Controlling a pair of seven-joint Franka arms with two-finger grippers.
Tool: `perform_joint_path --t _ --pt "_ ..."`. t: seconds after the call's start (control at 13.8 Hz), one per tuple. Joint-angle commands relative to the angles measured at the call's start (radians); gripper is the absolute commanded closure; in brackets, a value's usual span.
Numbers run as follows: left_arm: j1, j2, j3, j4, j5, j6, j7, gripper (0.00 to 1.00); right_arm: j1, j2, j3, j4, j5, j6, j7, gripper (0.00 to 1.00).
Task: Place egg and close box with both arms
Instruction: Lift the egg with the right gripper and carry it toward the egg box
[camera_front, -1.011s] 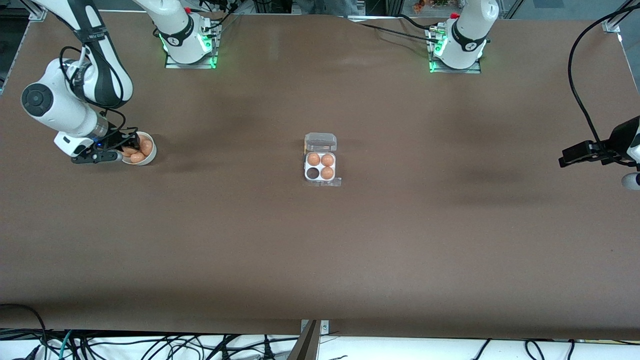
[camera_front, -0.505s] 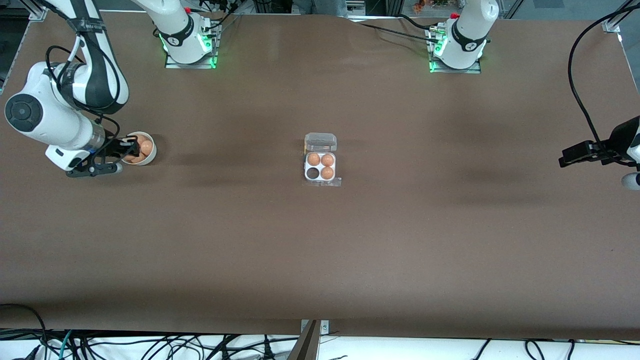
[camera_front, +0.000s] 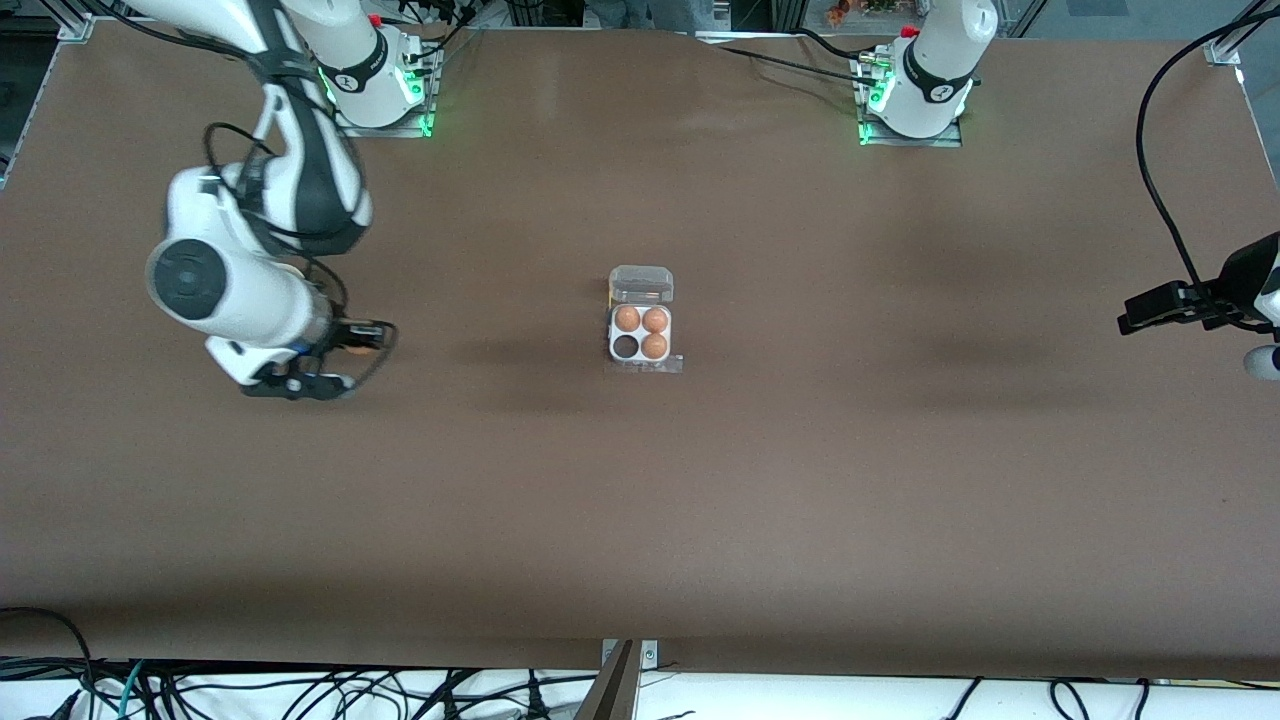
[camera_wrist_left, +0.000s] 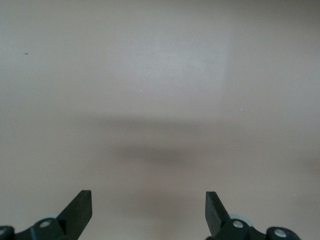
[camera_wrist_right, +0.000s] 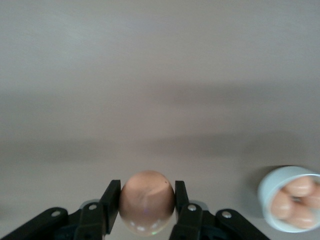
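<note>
From the front view, we see the small square egg carton with its white tray and clear hinged lid lying open in the middle of the brown table. Three brown eggs fill three of its cells; the one dark empty cell is on the side nearer the camera, toward the right arm's end. Our right gripper hangs over bare table between that end and the carton. Our left gripper waits at the left arm's end, well apart from the carton.

In the left wrist view, the left gripper has its black fingers spread wide with nothing between them, only bare table beneath.

In the right wrist view, the right gripper is clamped on a smooth brown egg, one finger pressing each flank. The round white bowl of spare eggs sits on the table off to one side.

We judge the step in hand to be carrying this egg to the empty cell. To do it well, we should keep the squeeze steady and gentle, since a shell cracks easily and a rounded surface can slip. We should bring the egg squarely above the dark cell, clear of the raised lid and the neighbouring eggs, lower it until it is seated, and only then let go.
</note>
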Motion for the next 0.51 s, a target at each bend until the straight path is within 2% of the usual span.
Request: perform_joint_path --t 0.0,0.22,0.43 --pt "0.004 0.001 0.0 0.011 -0.013 -0.011 -0.003 0.0 0.086 0.12 -0.011 0.156 0.054 -0.056 0.168 0.73" --pt "0.005 0.0 0.0 0.011 -0.013 -0.011 -0.003 0.0 0.185 0.171 -0.011 0.193 0.107 -0.043 0.355 0.73" --pt "0.004 0.001 0.0 0.01 -0.013 -0.011 -0.003 0.0 0.269 0.227 -0.01 0.274 0.113 -0.042 0.51 0.73"
